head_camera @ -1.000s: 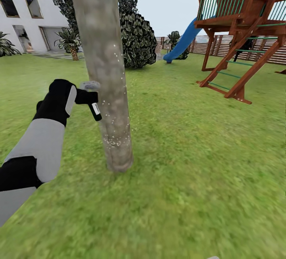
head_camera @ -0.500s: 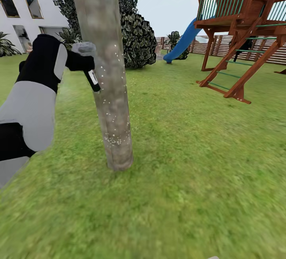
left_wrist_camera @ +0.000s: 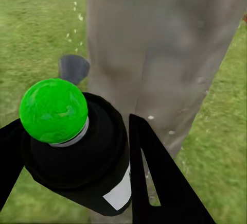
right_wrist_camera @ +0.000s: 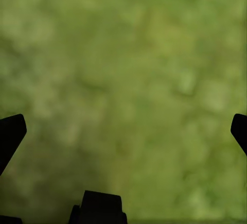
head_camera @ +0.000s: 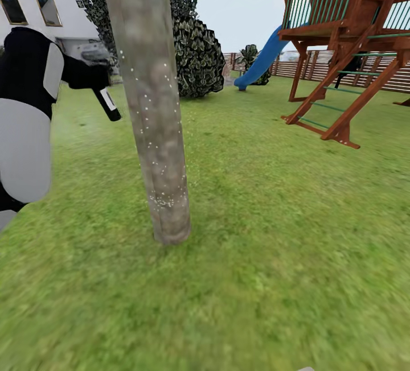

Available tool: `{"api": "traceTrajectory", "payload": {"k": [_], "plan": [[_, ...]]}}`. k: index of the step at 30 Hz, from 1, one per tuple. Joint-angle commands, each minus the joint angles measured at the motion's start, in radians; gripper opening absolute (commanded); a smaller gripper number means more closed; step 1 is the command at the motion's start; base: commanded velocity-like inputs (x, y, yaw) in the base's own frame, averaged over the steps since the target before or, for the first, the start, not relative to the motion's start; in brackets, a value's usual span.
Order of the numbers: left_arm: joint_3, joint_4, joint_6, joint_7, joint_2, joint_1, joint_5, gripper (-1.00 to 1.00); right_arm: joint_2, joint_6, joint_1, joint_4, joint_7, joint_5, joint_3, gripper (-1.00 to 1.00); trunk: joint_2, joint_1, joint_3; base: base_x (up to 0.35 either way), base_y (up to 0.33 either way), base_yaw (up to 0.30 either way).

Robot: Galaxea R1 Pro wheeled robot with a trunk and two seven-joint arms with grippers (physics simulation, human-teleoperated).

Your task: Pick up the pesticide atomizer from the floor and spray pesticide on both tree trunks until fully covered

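Head view: the slim black white-banded pesticide atomizer [head_camera: 106,103] is clamped in the left gripper [head_camera: 91,75] at upper left, tilted, beside the mottled grey-brown tree trunk [head_camera: 154,132] to its right; the right gripper [right_wrist_camera: 123,131] is held apart over grass.

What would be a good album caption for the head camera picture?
Left claw holds the pesticide atomizer up beside a speck-dotted tree trunk on the lawn.

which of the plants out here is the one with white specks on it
The bare grey-brown tree trunk nearest the camera, beside the atomizer. The dark conifers behind show none.
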Motion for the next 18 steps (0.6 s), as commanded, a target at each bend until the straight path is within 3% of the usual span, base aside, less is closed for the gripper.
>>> {"api": "traceTrajectory", "payload": {"k": [1,9,13,18], "plan": [[0.003,0.005,0.003,-0.009,0.002,-0.001,-0.009,-1.00,-0.001,-0.007,-0.002,0.004,0.002,0.006,-0.008,1.00,0.000,0.000,-0.001,0.000,0.000,0.000],[0.011,0.111,0.001,-0.008,-0.005,-0.001,-0.003,-1.00,-0.001,-0.007,-0.002,0.004,0.002,0.006,-0.008,1.00,0.000,0.000,-0.001,0.000,0.000,0.000],[0.016,0.234,-0.006,-0.007,-0.010,-0.001,0.000,-1.00,-0.001,-0.007,-0.002,0.004,0.002,0.006,-0.008,1.00,0.000,0.000,-0.001,0.000,0.000,0.000],[0.017,0.359,-0.068,-0.013,-0.013,-0.001,0.002,-1.00,-0.001,-0.007,-0.002,0.004,0.002,0.006,-0.009,1.00,0.000,0.000,-0.001,0.000,0.000,0.000]]}}
